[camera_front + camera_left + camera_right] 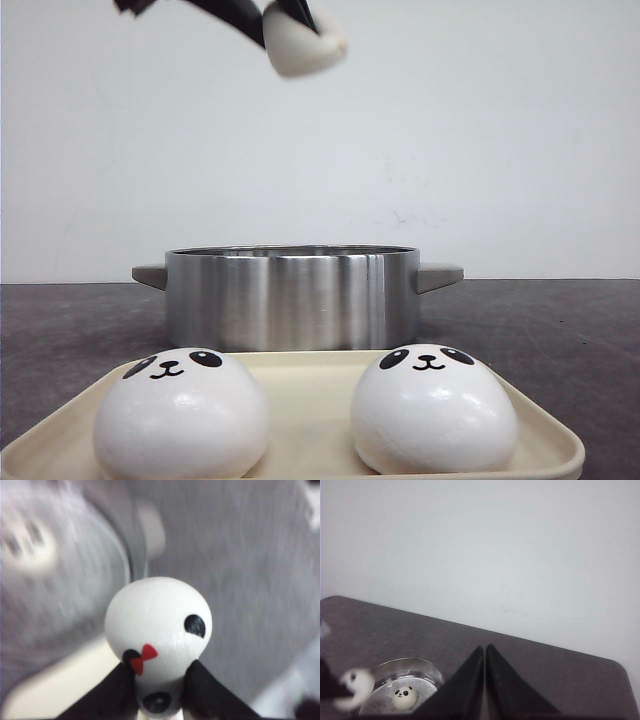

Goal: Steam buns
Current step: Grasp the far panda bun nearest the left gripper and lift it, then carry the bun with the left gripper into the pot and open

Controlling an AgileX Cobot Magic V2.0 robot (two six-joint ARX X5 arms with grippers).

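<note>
My left gripper (pixel 290 25) is shut on a white panda bun (pixel 303 45) and holds it high above the steel pot (pixel 292 296). In the left wrist view the held bun (pixel 159 625) sits between the black fingers (pixel 120 692) and shows a red bow. Two more buns (pixel 182 414) (pixel 433 409) sit on the cream tray (pixel 540 425) in front of the pot. One bun (pixel 404 697) lies inside the pot (pixel 422 669) in the right wrist view, where the held bun (pixel 355 687) is a blur. My right gripper (pixel 485 652) is shut and empty, off to the side.
The dark grey table (pixel 560 330) runs behind and beside the pot. A plain white wall (pixel 480 140) stands at the back. The pot has flat side handles (pixel 440 274).
</note>
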